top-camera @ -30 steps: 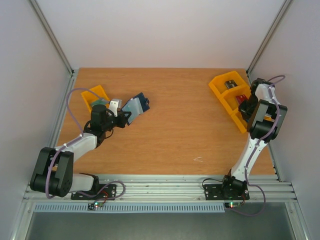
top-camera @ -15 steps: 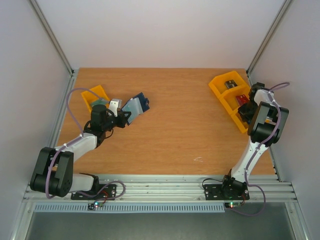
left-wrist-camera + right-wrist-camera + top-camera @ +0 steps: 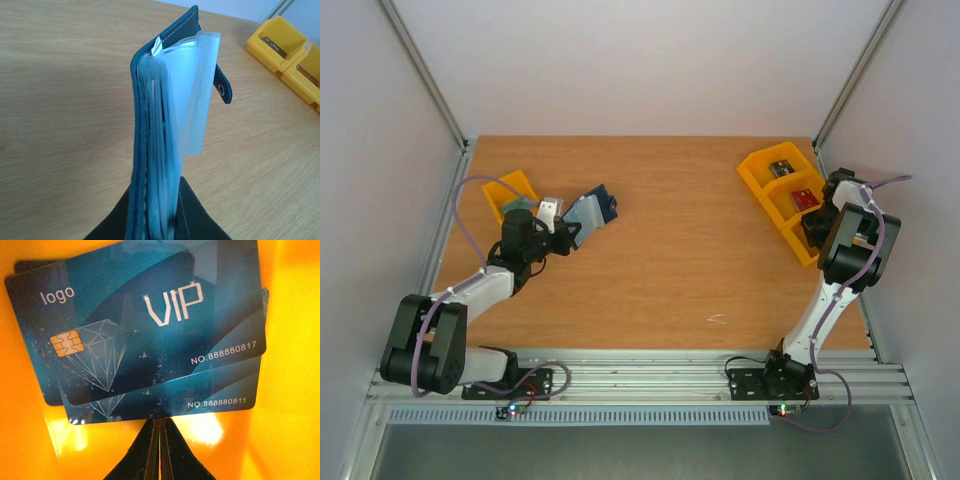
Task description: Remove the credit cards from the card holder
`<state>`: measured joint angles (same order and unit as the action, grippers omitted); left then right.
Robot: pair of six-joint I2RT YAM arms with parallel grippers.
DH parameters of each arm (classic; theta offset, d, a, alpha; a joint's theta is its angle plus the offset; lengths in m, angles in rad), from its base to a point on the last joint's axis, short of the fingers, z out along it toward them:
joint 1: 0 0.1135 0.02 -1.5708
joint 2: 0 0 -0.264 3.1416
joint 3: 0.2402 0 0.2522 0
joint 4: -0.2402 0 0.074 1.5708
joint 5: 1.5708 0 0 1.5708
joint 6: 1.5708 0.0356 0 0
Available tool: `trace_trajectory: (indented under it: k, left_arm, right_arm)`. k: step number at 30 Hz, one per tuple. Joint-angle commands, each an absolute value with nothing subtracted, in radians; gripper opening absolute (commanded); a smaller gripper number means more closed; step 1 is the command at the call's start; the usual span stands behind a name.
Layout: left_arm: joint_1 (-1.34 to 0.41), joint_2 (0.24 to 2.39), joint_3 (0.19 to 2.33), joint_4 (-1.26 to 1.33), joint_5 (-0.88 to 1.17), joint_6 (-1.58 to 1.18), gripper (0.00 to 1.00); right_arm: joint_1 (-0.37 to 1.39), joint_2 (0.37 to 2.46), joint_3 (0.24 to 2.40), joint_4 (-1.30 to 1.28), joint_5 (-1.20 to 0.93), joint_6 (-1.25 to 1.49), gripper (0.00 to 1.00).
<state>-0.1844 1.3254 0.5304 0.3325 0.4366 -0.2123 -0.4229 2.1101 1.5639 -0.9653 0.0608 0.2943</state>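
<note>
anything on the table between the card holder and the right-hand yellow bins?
No. The top view shows only bare table between the card holder and the yellow bins.

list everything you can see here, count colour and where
table: 1, brown wood, under everything
left bin: 1, yellow, far left
right bins: 3, yellow, row at far right
card holder: 1, navy with pale sleeves, open, held above table on the left
cards: at least 2, blue VIP, overlapping in a right bin
red item: 1, middle right bin, too small to identify
dark item: 1, back right bin, too small to identify
arms: 2, black and white, near edge
left gripper: shut on card holder
right gripper: shut, over cards
</note>
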Motion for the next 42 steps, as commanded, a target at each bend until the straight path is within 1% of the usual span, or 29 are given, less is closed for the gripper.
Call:
trace_trajectory:
  k: [1,6,11,15,18,22,28,36,40,42]
  left_arm:
    - [-0.181,1.305,0.558,0.388,0.429,-0.181,0.0]
    - [-0.181,1.305,0.561,0.384,0.431,-0.183,0.0]
    - [-0.18,1.308,0.563,0.381,0.434,-0.178,0.0]
    - [-0.181,1.303,0.563,0.377,0.431,-0.174,0.0]
    - [-0.181,1.301,0.561,0.376,0.433,-0.173,0.0]
    - [-0.181,1.301,0.56,0.385,0.437,-0.175,0.0]
    - [-0.181,1.3,0.56,0.397,0.459,-0.175,0.0]
    - [-0.181,1.272,0.568,0.417,0.521,-0.177,0.0]
    - [-0.183,1.257,0.582,0.461,0.606,-0.19,0.0]
    - [-0.186,1.249,0.593,0.481,0.652,-0.205,0.0]
  right_arm:
    - [-0.431,2.137,1.537,-0.904,0.111,0.353,0.01]
    - [-0.431,2.11,1.539,-0.842,0.145,0.359,0.01]
    - [-0.443,2.118,1.565,-0.793,0.113,0.368,0.01]
    - [-0.445,2.137,1.609,-0.826,0.109,0.354,0.01]
    - [-0.444,2.112,1.594,-0.829,0.11,0.336,0.01]
    - [-0.441,2.039,1.551,-0.795,0.107,0.291,0.01]
    - [-0.437,1.949,1.544,-0.797,0.066,0.206,0.01]
    - [-0.426,1.773,1.558,-0.826,0.056,0.21,0.01]
    - [-0.342,1.652,1.61,-0.808,0.023,0.038,0.02]
    - [-0.247,1.595,1.641,-0.791,-0.052,-0.096,0.02]
